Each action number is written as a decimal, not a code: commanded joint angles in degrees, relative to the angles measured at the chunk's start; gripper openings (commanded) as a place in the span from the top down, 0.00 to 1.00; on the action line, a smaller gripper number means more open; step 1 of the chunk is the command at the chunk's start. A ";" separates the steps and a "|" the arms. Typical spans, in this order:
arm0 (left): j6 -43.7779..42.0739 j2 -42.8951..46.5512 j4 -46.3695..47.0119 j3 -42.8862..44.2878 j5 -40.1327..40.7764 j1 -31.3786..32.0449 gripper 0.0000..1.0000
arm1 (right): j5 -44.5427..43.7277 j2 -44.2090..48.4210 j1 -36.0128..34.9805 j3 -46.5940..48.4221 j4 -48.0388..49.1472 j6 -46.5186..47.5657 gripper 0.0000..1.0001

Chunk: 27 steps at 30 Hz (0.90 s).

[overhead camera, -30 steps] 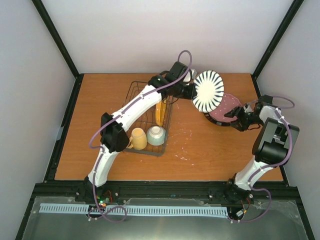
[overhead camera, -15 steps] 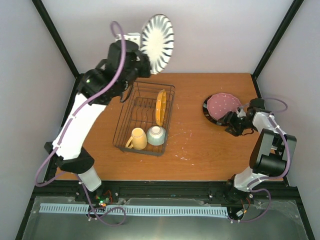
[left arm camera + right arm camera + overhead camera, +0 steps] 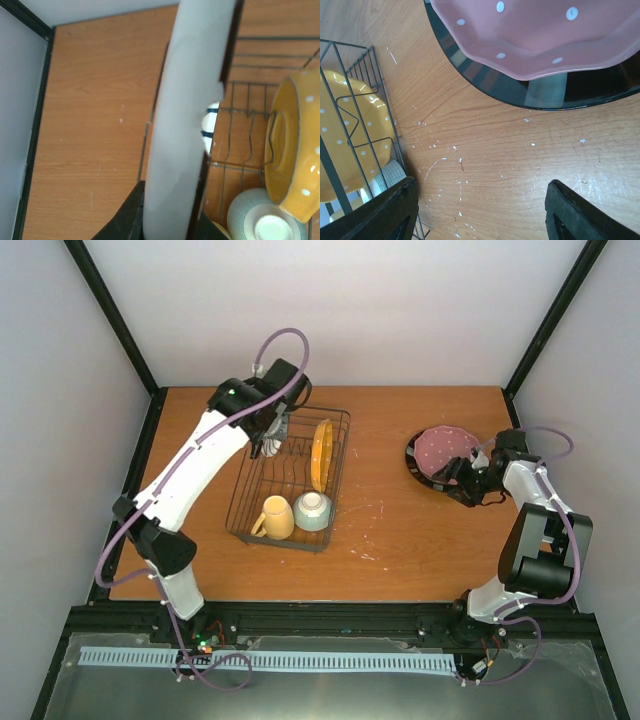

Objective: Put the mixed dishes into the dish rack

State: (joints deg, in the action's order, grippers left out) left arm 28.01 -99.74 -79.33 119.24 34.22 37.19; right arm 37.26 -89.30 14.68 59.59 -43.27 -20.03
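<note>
My left gripper (image 3: 270, 428) is shut on the black-and-white striped plate (image 3: 273, 438) and holds it on edge over the far left end of the dish rack (image 3: 240, 502). In the left wrist view the plate (image 3: 185, 125) fills the middle, clamped at the bottom by the gripper (image 3: 167, 220). The orange dotted plate (image 3: 322, 452) stands upright in the rack. The yellow mug (image 3: 277, 517) and the mint bowl (image 3: 313, 510) sit at the rack's near end. The pink plate (image 3: 447, 447) lies on the dark-rimmed plate (image 3: 418, 466) at the right. My right gripper (image 3: 462, 476) is open and empty beside them.
The right wrist view shows the pink plate (image 3: 540, 35) on the dark plate (image 3: 485, 80), bare scratched wood below them, and the rack's wire wall (image 3: 350, 130) with the orange plate (image 3: 355, 150) at the left. Black frame posts stand at the table's corners.
My left arm has carried the striped plate from the right, up high at the back, and down to the rack's far left end. My right gripper shifted slightly by the plate stack.
</note>
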 commanded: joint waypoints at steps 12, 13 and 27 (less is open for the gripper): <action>1.11 -2.70 7.85 -4.32 -5.98 0.25 0.99 | -0.26 -0.82 -0.44 -0.29 -0.68 0.66 0.32; 0.83 -2.61 8.82 -5.34 -6.51 0.25 0.99 | -0.25 -0.87 -0.44 -0.31 -0.67 0.69 0.32; -1.81 -2.73 12.68 -12.57 -9.95 0.25 0.99 | -0.26 -1.05 -0.44 -1.66 -0.68 1.17 0.33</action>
State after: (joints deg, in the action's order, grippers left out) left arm 27.46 -103.35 -72.38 105.75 23.27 37.34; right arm 37.08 -90.06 14.68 58.92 -43.79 -19.49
